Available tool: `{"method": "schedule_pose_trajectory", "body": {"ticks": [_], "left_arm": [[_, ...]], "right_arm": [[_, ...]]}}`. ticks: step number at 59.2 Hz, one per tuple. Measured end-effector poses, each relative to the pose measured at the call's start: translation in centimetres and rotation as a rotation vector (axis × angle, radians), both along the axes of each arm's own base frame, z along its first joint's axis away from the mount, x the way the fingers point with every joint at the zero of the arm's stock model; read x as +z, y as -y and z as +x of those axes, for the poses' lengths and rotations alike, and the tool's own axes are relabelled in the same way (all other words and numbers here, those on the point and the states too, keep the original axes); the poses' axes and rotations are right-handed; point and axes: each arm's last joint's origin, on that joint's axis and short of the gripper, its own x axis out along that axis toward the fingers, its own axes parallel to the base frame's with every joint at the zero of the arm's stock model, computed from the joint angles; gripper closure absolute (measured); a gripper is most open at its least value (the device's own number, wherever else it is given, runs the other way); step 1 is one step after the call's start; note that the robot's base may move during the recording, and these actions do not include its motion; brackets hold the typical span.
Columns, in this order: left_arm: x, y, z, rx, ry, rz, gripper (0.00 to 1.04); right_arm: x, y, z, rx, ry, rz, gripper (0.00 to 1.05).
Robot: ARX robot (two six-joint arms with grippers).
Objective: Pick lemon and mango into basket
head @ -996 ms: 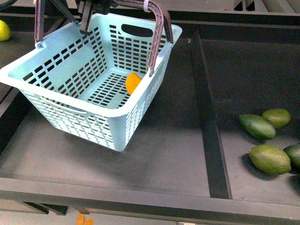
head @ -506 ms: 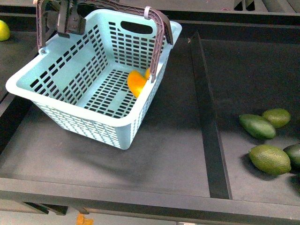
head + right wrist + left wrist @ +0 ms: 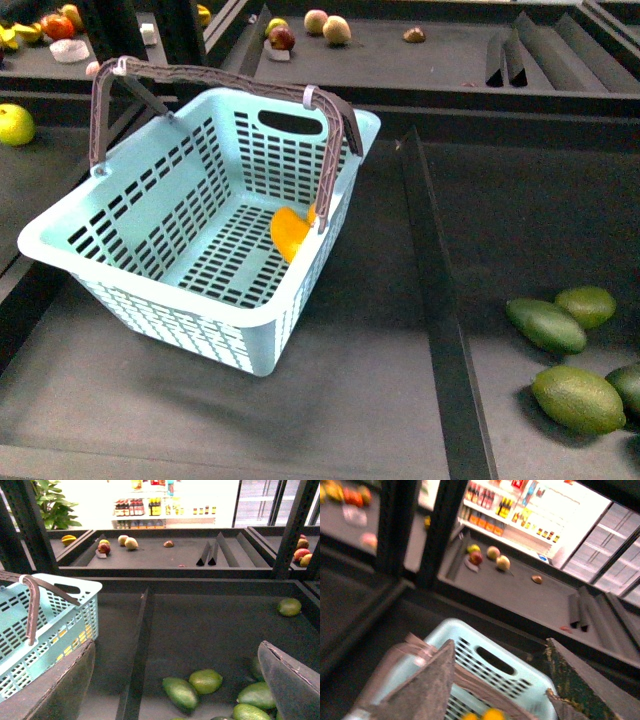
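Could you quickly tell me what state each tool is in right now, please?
Left tool: open, holding nothing, above the basket.
Right tool: open, holding nothing.

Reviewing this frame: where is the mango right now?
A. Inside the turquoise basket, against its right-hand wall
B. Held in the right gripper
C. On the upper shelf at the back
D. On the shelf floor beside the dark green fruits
A: the front view shows the mango lying on the slotted floor of the basket, against the wall below the right handle clip, with no gripper on it.
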Motion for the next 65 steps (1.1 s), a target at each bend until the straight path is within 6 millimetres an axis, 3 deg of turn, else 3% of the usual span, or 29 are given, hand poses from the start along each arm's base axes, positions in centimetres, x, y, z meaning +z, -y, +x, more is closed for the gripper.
{"method": "schedule_pose_trajectory", "body": {"ticks": [6,13,19,27,42,52,65], "left_arm": [[-1.6,-2.6,-4.4,0.016,0.071,0.274,0.76],[-3.5,-3.7,-7.9,-0.007,0.047,0.354,1.01],[-4.4,-5.0,-11.2,-0.005,0.046,0.375,1.01],[-5.2,-5.8,-13.9,-0.001,0.048,0.378,1.01],[-6.0,-7.3,-17.2,0.004,0.043,0.383,1.01],[-7.2,-7.3,-19.1,-0.002,0.04,0.384,1.01],[-7.1,-7.3,-20.7,-0.001,0.045,0.384,1.01]], "right_arm": [[0.0,0.0,0.0,0.0,0.0,0.0,0.09],[0.0,0.0,0.0,0.0,0.0,0.0,0.09],[0.0,0.0,0.0,0.0,0.0,0.0,0.09],[0.0,0.0,0.0,0.0,0.0,0.0,0.09],[0.0,0.0,0.0,0.0,0.0,0.0,0.09],[0.0,0.0,0.0,0.0,0.0,0.0,0.09],[0.0,0.0,0.0,0.0,0.0,0.0,0.09]]}}
